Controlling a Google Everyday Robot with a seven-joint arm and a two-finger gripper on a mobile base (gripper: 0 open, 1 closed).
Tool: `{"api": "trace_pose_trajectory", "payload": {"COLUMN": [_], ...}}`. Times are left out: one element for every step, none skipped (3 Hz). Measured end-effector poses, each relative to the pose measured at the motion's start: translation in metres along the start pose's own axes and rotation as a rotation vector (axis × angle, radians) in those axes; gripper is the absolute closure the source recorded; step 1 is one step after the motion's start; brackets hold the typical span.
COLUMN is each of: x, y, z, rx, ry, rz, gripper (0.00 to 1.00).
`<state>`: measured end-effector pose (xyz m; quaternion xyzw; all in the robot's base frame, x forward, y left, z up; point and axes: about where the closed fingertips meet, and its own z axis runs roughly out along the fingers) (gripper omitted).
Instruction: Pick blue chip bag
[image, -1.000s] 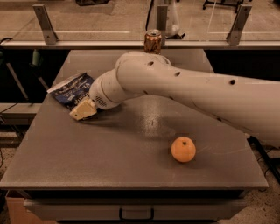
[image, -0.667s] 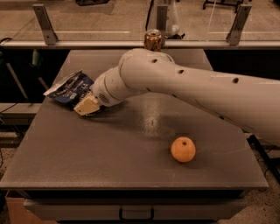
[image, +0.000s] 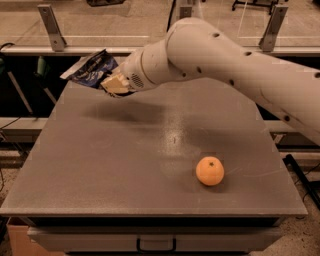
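The blue chip bag (image: 93, 68) is a crinkly dark navy bag with a pale edge, held up in the air above the far left part of the grey table (image: 125, 170). My gripper (image: 113, 84) is at the bag's right lower side and is shut on it; its cream fingers (image: 118, 86) pinch the bag's edge. The big white arm (image: 235, 60) comes in from the right and crosses the far half of the table. The bag's shadow lies on the table below it.
An orange (image: 210, 171) sits on the table toward the front right. A rail with metal posts (image: 51, 26) runs behind the table's far edge. A drawer handle (image: 156, 246) shows under the front edge.
The gripper has lifted the blue chip bag off the table, up and toward the far edge. The can at the back is now hidden behind the arm.
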<state>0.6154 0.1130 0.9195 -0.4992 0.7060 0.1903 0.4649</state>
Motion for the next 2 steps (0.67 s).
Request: {"api": "trace_pose_trajectory", "payload": {"x": [-0.026,-0.036], "y": [-0.032,-0.040], "z": [-0.036,-0.046], "rx": [0.022,0.039], "ry": [-0.102,-0.125], "rz": [-0.009,-0.029], "gripper": [1.00,1.00]}}
